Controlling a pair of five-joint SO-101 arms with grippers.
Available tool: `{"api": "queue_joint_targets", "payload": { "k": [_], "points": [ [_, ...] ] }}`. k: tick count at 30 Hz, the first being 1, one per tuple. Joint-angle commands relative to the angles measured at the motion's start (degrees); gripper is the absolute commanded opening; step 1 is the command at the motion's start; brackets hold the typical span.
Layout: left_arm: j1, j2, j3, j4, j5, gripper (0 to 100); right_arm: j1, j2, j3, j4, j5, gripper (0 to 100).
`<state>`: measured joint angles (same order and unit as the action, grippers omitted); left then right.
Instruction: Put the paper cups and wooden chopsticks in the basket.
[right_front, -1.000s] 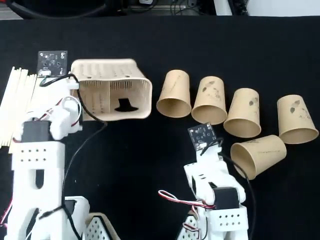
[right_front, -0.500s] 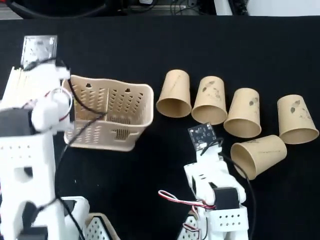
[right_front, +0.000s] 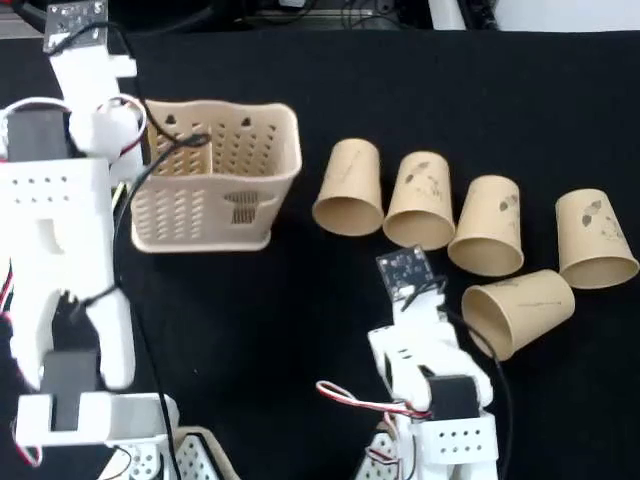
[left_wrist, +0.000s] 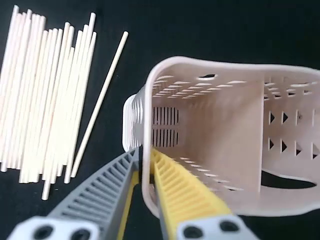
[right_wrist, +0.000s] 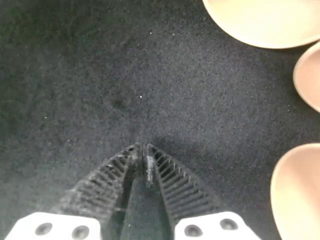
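Covering the whole table, a black cloth (right_front: 300, 80) is seen from the high view, with the left arm (right_front: 60, 230) raised tall at one side and the right arm (right_front: 430, 370) folded low near the front edge. The basket (right_front: 215, 180) is found just beside the left arm, with a perforated wall turned toward the high camera, well apart from the right arm. In the left wrist view its rim is pinched between the grey and yellow fingers of the left gripper (left_wrist: 145, 152), which is clamped onto the short left end wall, one finger inside the basket and one outside. Five paper cups (right_front: 420, 200) are laid on their sides beside the basket: four are lined up in a row, and a fifth (right_front: 517, 310) is set nearer the right arm. The wooden chopsticks (left_wrist: 45, 95) are spread in a loose bundle on the cloth beyond the basket, with a single stick (left_wrist: 100, 100) lying apart between bundle and basket. The right gripper (right_wrist: 144, 150) is pressed closed with nothing in it, just above bare cloth, near the cup mouths.
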<state>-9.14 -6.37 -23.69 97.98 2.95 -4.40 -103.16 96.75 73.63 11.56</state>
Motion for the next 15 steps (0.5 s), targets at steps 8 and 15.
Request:
{"api": "queue_joint_targets", "payload": {
  "k": [8,15],
  "points": [
    [3.0,9.1,-5.5,-2.0,6.4,3,0.4,-4.2,-0.2,0.0,0.0,1.3],
    [4.2,6.1,-9.8,2.7,6.4,23,0.4,-4.2,-0.2,-0.1,0.2,1.5]
  ]
}}
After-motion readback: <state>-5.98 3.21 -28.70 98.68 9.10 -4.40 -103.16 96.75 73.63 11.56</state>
